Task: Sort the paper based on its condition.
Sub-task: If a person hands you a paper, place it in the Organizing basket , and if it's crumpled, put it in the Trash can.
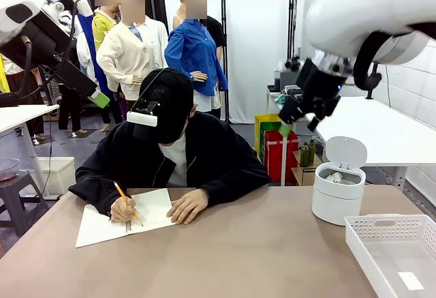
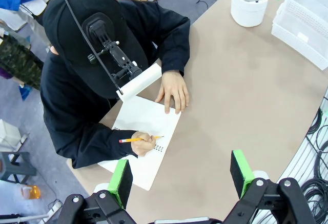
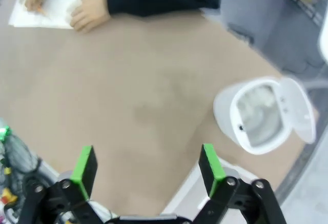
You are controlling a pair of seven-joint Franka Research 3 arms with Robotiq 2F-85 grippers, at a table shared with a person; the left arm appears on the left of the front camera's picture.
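Writing is being done by the person at the tabletop's far-left edge: a pencil is held in one hand over a white spiral-bound notebook, the other hand is laid flat on the page's right side.

Left end effector is seen in the left wrist view raised high above the tabletop's left part, near side of the notebook; its green pads are held wide apart, nothing between them. In the front view only its arm and one green pad are seen at upper left, well above the tabletop.

Round white bin is placed near the far-right edge, lid flipped up. Crumpled white paper is seen inside the bin; in the right wrist view it is blurred and a count cannot be given.

Right end effector is held in the air above and slightly left of the bin, clear of it. In the right wrist view its fingers are spread fully, nothing gripped.

White perforated basket is placed at the near-right corner, just beside the bin; a small flat white slip is lying on its floor.
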